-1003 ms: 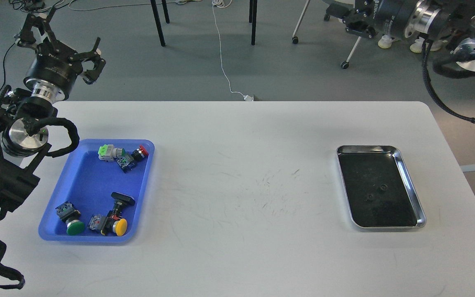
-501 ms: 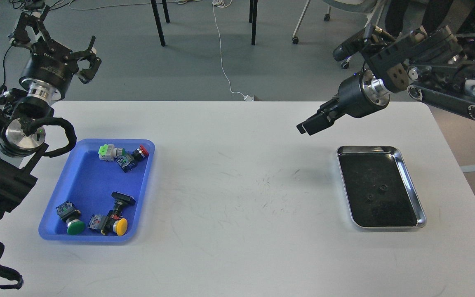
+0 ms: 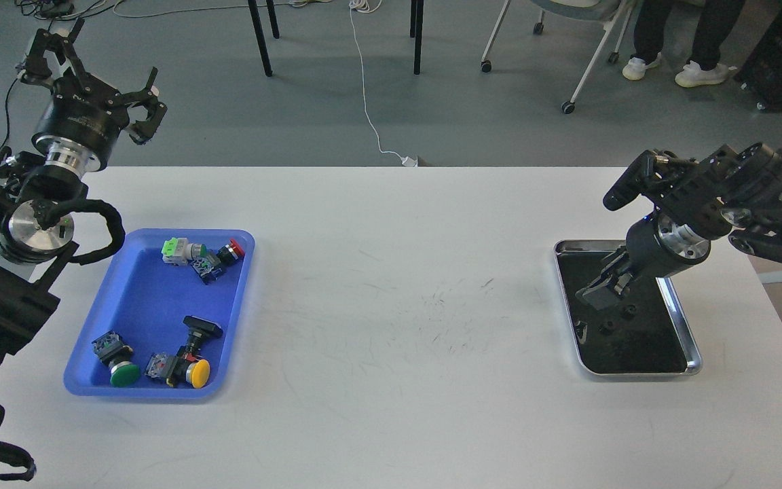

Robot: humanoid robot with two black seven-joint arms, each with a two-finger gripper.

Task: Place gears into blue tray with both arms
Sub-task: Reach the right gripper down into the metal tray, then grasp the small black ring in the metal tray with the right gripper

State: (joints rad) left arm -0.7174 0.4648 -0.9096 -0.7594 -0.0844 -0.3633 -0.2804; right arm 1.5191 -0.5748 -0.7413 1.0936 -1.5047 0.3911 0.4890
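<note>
Two tiny black gears (image 3: 628, 312) (image 3: 606, 327) lie close together inside the shiny steel tray (image 3: 693, 353) on the right of the table. My right gripper (image 3: 598, 291) hangs low over that tray's upper half, just above and left of the gears; its dark fingers blend into the dark tray floor. The blue tray (image 3: 140, 299) sits at the table's left side. Behind it, past the table's far left corner, my left gripper (image 3: 96, 64) is raised with its claw fingers spread and nothing in them.
Several push-button switches lie in the blue tray: a green and a red one (image 3: 202, 255) at the top, green- and yellow-capped ones (image 3: 160, 367) at the bottom. Chair legs, a white cable (image 3: 370, 115) and a person's feet (image 3: 662, 71) are on the floor beyond the table.
My right arm swung down from above the table's far right side to just over the steel tray. The left gripper barely shifted.
</note>
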